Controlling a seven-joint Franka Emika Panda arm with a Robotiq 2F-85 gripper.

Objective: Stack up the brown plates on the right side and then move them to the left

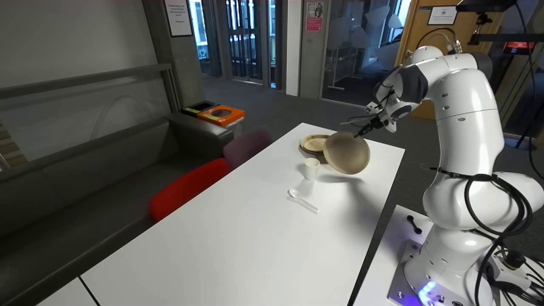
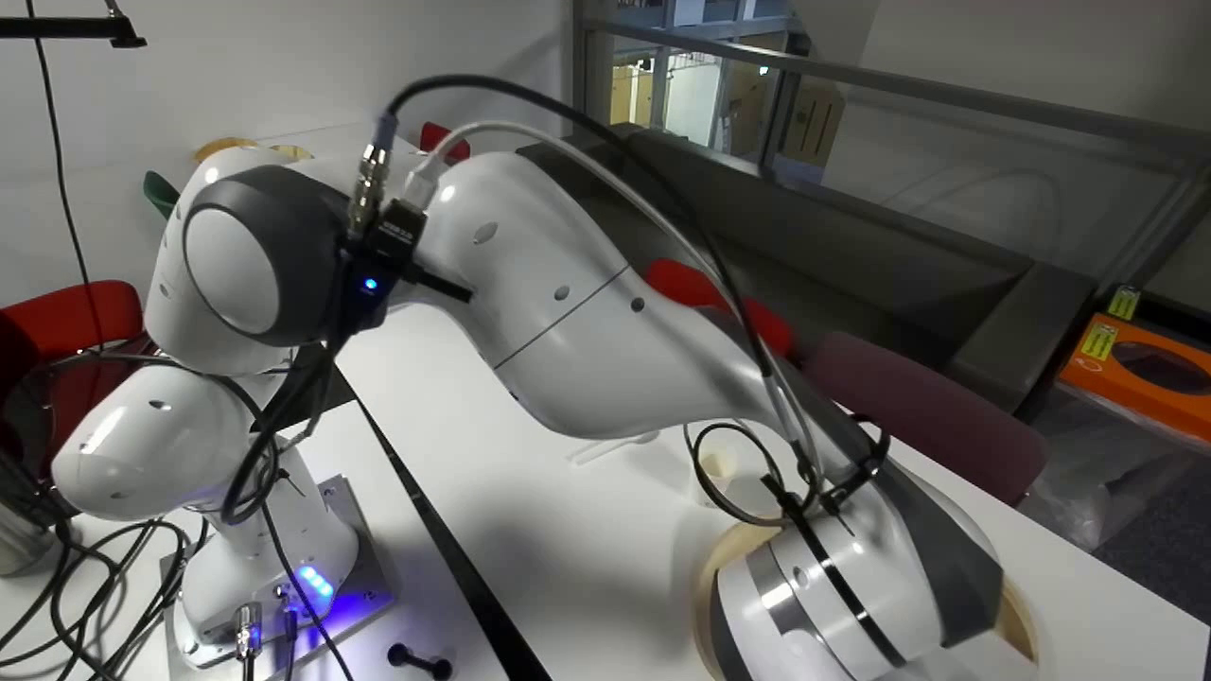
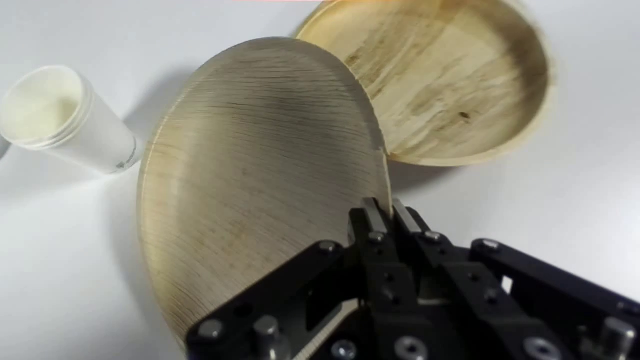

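My gripper (image 3: 385, 207) is shut on the rim of a brown plate (image 3: 260, 150), which hangs tilted above the table with its inner face showing in an exterior view (image 1: 346, 155). Behind it, a shallow brown plate (image 3: 445, 90) lies flat on the table, partly covered by the held one; in an exterior view this lying plate (image 1: 314, 143) has a darker edge beneath it, and I cannot tell whether that is another plate. In an exterior view the arm's wrist hides the gripper, and a tan plate rim (image 2: 724, 558) peeks out beside it.
A white cup (image 1: 311, 168) stands upright close to the plates, left of the held one in the wrist view. A white spoon (image 1: 302, 199) lies nearer the middle of the white table (image 1: 238, 242). Chairs, such as a red chair (image 1: 189, 187), line the table's far side.
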